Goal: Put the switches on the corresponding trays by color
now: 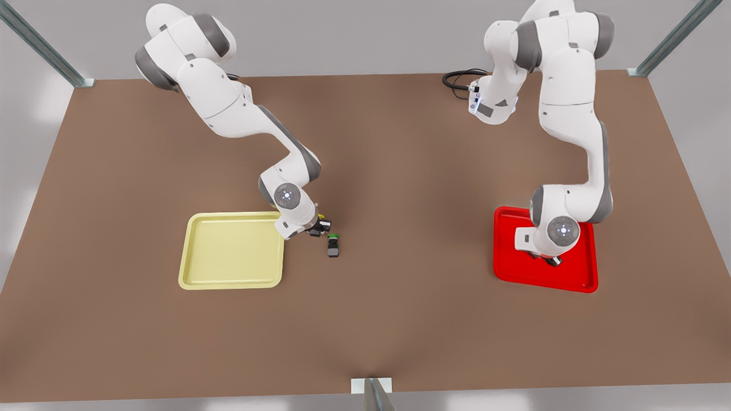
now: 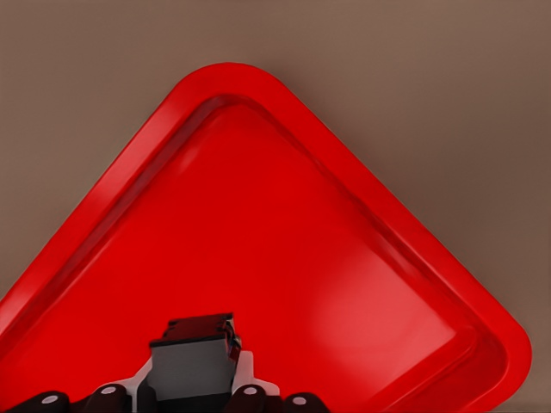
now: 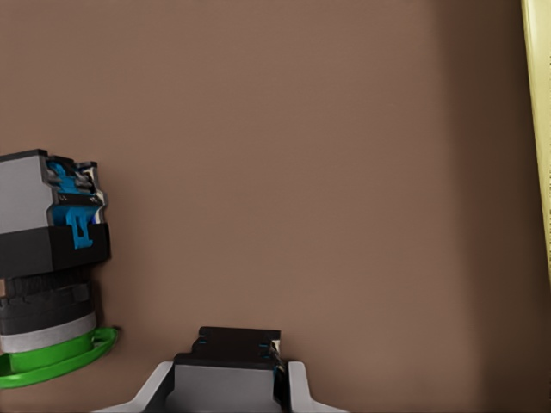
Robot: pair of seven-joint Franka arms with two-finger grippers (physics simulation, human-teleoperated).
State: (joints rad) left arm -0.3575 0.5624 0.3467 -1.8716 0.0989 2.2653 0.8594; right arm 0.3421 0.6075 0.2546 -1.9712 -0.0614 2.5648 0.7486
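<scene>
My left gripper (image 1: 547, 260) is on the arm at the front view's right, low over the bright red tray (image 1: 574, 277). It is shut on a dark-bodied switch with a red cap (image 2: 196, 357), held above the red tray (image 2: 284, 232) floor near one corner. My right gripper (image 1: 318, 229) is on the arm at the front view's left, just right of the pale yellow tray (image 1: 228, 251). It is shut on a dark switch (image 3: 228, 366) whose yellow cap (image 1: 321, 217) peeks out. The yellow tray's rim (image 3: 538, 129) lies a short way off.
A green-capped switch (image 1: 333, 245) lies on its side on the brown table close beside my right gripper, seen large in the right wrist view (image 3: 47, 284). A black cable (image 1: 460, 79) coils at the table's far edge. Metal frame posts stand at the corners.
</scene>
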